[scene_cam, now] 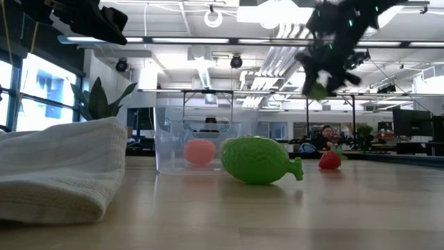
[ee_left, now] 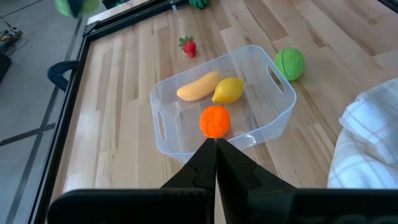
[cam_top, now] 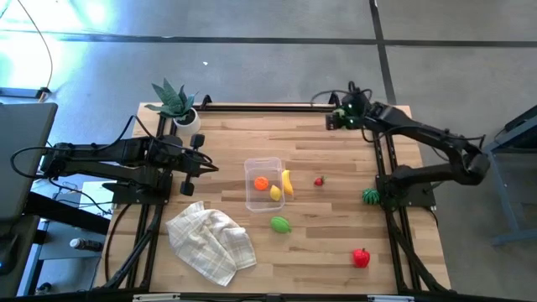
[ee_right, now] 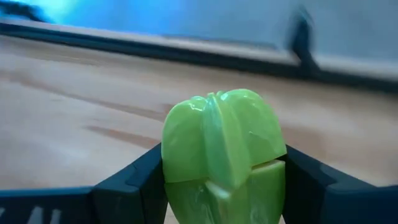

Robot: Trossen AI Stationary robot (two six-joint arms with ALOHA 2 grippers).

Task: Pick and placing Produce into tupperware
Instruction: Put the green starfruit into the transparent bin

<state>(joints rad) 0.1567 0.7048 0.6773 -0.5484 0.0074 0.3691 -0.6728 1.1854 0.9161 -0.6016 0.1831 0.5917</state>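
Right claw (ee_right: 219,186) around green fruit (ee_right: 219,155)

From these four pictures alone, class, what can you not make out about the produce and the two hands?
- Green produce in the right hand: its bottom is cut off by the right wrist view's edge; in the high view it is too small to identify.
- Right hand in the low view: blurred.
- Orange in the tupperware: hazy through the wall, low view.

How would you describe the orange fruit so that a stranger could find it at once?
Start at the clear tupperware in the middle of the wooden table. Inside it lie two fruits; the orange is the round one beside the yellow lemon.
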